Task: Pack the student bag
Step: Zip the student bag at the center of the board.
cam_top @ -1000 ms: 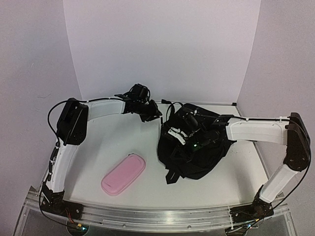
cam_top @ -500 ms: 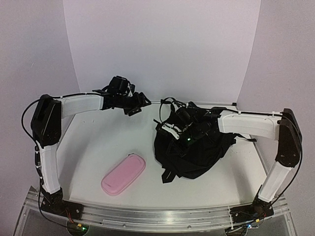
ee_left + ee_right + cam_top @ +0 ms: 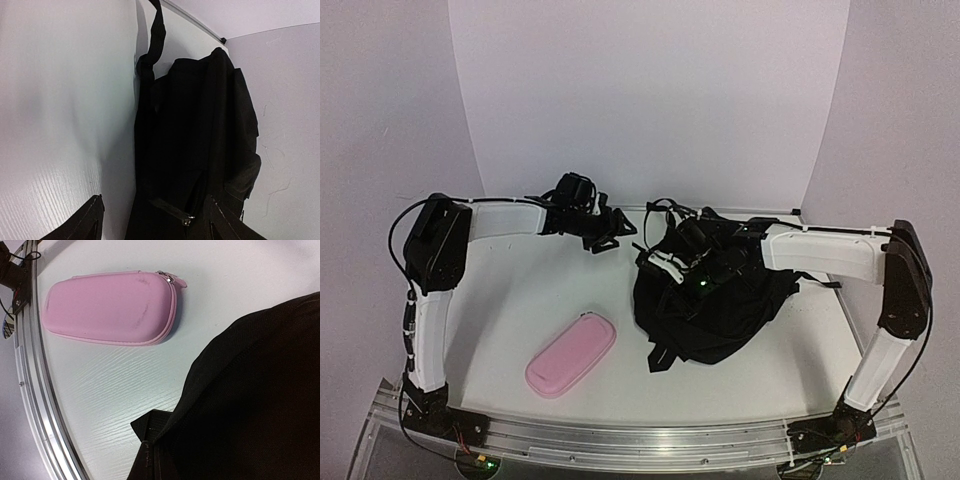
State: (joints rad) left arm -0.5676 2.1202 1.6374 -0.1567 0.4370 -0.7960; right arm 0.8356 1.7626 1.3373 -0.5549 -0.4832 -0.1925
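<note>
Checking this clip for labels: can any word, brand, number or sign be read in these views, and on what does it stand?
No readable text in any view.
student bag: plain black, no print visible.
pink pencil case: no lettering visible.

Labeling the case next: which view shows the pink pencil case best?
Right wrist: the pink pencil case shows whole, large, zip pull visible. Top external has it whole but small, left of the student bag. Left wrist misses it.

left tool (image 3: 608, 231): opened | moved left, away from student bag (image 3: 720, 310)
</note>
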